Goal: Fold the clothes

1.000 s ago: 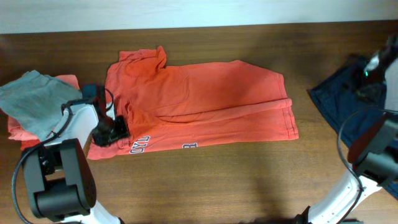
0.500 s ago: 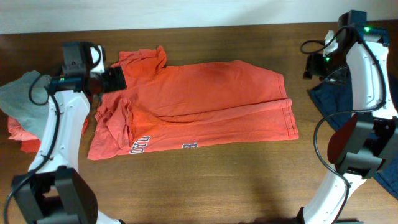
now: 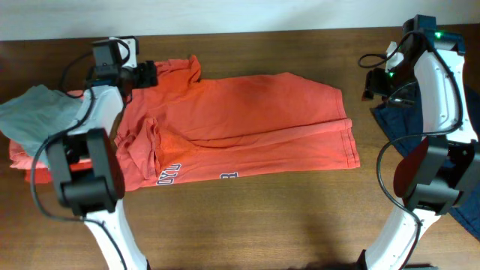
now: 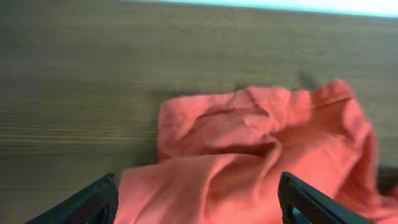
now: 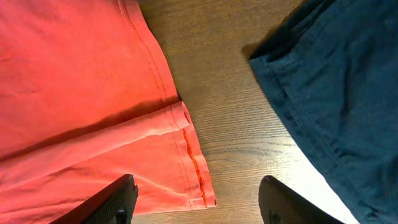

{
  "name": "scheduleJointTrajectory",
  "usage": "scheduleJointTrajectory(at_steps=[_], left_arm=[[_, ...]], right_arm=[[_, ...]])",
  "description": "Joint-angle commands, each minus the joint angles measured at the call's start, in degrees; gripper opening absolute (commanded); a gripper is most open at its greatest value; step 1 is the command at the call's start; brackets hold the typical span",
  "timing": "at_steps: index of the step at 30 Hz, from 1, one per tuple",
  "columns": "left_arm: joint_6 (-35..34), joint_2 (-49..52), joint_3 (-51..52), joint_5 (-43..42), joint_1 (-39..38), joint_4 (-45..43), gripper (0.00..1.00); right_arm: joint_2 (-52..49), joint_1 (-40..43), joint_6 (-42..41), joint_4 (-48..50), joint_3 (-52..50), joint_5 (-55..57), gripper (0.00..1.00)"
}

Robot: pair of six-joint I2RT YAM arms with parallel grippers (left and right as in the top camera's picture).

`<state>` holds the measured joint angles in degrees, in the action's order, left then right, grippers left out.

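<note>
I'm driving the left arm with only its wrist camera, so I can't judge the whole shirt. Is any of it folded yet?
Observer: Yes. From overhead, the T-shirt lies flat with a long band along its near edge folded over, and white lettering shows on that band.
Operator: Where's the right arm?
Observer: The right gripper hangs open and empty off the shirt's right end, between it and a dark blue garment.
Operator: Anything left of the shirt?
Observer: A grey garment lies on a coral one there.
</note>
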<state>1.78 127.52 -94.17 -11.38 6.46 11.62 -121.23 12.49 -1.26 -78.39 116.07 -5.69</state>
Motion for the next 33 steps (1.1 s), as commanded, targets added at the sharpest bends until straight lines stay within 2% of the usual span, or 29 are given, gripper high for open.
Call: scheduleJointTrajectory(at_steps=[1,8,12,14,16,17,18,21,24,25,29,33], left_arm=[[1.5,5.5,-3.5,-2.8,0.2,-3.5,0.82],[1.3,9.8,-4.0,-2.8,0.2,-7.1,0.81],[1.3,11.6,-4.0,-6.0,0.2,-5.9,0.67],[1.3,12.3,-4.0,-8.3,0.2,-5.1,0.50],[1.2,12.3,-4.0,-10.3,0.2,-4.9,0.21],[1.2,12.1,-4.4,-12.0,0.3,-4.8,0.11],[0.5,12.0,-5.4,-13.5,0.4,-4.1,0.06],[-3.4,11.2,-10.8,-19.5,1.2,-1.1,0.01],[-7.6,10.4,-15.8,-24.1,1.8,2.4,0.01],[-9.5,9.8,-18.0,-24.3,1.9,4.9,0.01],[-9.6,7.9,-20.5,-24.2,1.9,11.9,0.01],[-11.2,6.2,-20.5,-21.6,1.9,23.7,0.01]], right_arm=[[1.3,-0.6,0.4,-1.2,0.7,-0.1,0.68],[1.3,-0.6,0.4,-1.8,0.7,-0.1,0.67],[1.3,-0.7,0.4,-1.8,0.7,-0.1,0.67],[1.3,-0.6,0.4,-1.8,0.7,-0.1,0.67],[1.3,-0.6,0.4,-1.8,0.7,-0.1,0.67],[1.3,-0.6,0.4,-1.7,0.7,-0.1,0.67],[1.3,-0.6,0.4,-1.6,0.7,-0.1,0.67],[1.3,-0.6,1.0,-1.4,0.7,-0.1,0.67],[1.2,-0.6,1.1,-0.9,0.7,-0.1,0.67],[1.1,-0.7,2.7,-0.2,0.7,-0.7,0.67],[0.3,-1.1,8.4,3.5,0.6,-5.3,0.67],[-1.8,-1.8,8.5,9.4,0.6,-6.1,0.72]])
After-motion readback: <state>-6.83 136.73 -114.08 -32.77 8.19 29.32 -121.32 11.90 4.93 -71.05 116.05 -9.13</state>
